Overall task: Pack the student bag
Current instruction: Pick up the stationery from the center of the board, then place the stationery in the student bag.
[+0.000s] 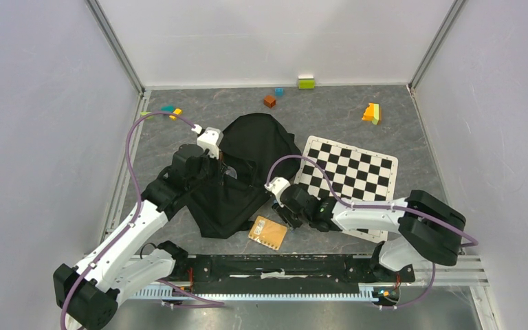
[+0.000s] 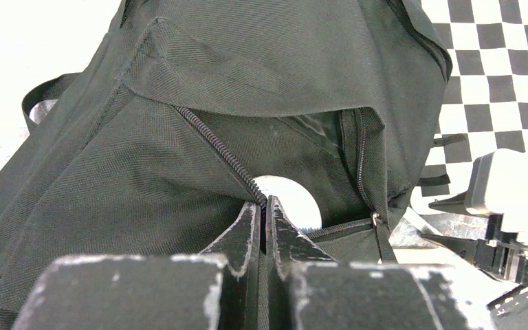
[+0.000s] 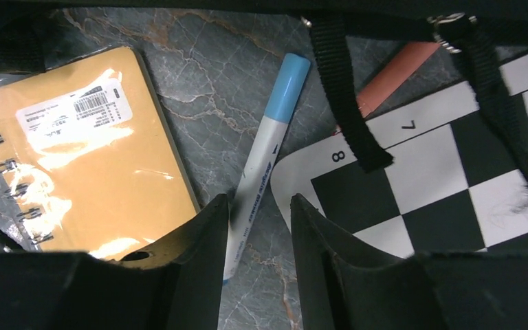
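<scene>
My left pincer [image 2: 264, 206] is closed almost tight, its tips nipping the zip edge of the bag [image 2: 144, 165]. The bag rises straight ahead of it and its mouth gapes just beyond the tips. My right pincer [image 3: 258, 203] stands part open and holds nothing. A marker [image 3: 265, 161] lies on the worktop [image 3: 213, 62] with its near end between the fingers. The bag lies just ahead, and a strap [image 3: 347, 89] trails onto the board [image 3: 447, 172] to the right. A notebook [image 3: 96, 158] lies to the left.
</scene>
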{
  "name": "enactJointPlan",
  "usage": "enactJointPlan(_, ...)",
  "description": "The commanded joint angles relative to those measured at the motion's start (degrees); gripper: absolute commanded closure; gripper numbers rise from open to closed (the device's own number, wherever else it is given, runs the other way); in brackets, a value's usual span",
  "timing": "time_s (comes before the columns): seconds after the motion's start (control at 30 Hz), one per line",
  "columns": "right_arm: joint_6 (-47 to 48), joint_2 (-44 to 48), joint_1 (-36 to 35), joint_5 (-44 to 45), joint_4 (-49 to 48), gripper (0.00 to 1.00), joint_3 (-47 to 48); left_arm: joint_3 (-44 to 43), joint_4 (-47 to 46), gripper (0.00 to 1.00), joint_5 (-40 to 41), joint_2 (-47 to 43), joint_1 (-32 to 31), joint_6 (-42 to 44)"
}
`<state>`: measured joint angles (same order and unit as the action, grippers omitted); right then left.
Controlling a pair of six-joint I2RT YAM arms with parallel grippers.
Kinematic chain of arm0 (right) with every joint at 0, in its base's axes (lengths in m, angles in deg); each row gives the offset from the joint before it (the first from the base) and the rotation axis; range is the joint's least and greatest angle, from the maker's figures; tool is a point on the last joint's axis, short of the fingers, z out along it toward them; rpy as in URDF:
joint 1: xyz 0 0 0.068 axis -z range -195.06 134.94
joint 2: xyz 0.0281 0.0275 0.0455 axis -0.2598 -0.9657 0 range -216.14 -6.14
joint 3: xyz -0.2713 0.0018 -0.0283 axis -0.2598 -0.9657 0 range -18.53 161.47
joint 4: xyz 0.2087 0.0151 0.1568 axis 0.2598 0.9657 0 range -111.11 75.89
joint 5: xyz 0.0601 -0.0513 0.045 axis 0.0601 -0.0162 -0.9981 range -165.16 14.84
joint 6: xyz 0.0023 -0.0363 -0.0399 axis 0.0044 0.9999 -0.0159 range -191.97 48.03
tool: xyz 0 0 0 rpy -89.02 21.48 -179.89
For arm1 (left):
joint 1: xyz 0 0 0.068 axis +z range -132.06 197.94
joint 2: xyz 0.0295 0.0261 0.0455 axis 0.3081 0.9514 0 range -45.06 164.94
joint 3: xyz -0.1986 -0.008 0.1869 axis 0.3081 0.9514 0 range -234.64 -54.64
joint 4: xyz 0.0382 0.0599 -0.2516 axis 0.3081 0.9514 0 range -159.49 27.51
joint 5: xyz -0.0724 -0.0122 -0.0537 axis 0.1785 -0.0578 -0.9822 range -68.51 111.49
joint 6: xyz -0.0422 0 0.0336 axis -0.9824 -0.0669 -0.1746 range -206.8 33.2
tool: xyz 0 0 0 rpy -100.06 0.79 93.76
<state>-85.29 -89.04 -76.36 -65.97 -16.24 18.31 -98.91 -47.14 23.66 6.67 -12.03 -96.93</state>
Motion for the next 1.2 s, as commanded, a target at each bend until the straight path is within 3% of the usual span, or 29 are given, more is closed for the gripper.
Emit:
enactJointPlan(0.0,-0.73,-1.95,-0.90,1.31,-1.99,0.60,2.36,-0.83,-3.10,0.98,0.11,-1.20,-0.34,2.04)
enactJointPlan(0.27,-5.13,0.25,-1.63,7.66,1.81,0.96,0.48,-0.78,-3.10,0.98,0.46,-1.76,-0.35,2.13)
enactJointPlan(0.33,-6.28,3.07,-1.59,9.83,3.91,1.00,-0.22,-0.80,-3.11,0.98,0.42,-1.81,-0.35,2.09)
enactJointPlan(0.57,-6.95,19.43,-1.63,15.21,7.92,1.00,-2.60,-0.82,-3.01,0.98,0.60,-2.24,-0.35,2.05)
enactJointPlan(0.7,-4.33,23.97,-1.63,15.24,6.07,1.00,0.42,-0.84,-3.10,0.98,0.41,-2.42,-0.34,2.04)
enactJointPlan(0.8,-1.29,21.58,-1.63,13.56,2.58,1.00,5.65,-0.82,-3.02,0.98,0.43,-2.59,-0.35,2.04)
enactJointPlan(1.03,3.15,5.89,-1.63,8.78,-0.06,1.00,22.71,-0.66,-2.95,0.98,0.73,-2.92,-0.35,2.13)
enactJointPlan(1.17,5.13,-0.54,-1.54,4.78,-5.54,1.00,27.62,-0.71,-3.01,0.98,0.88,-3.12,-0.35,2.15)
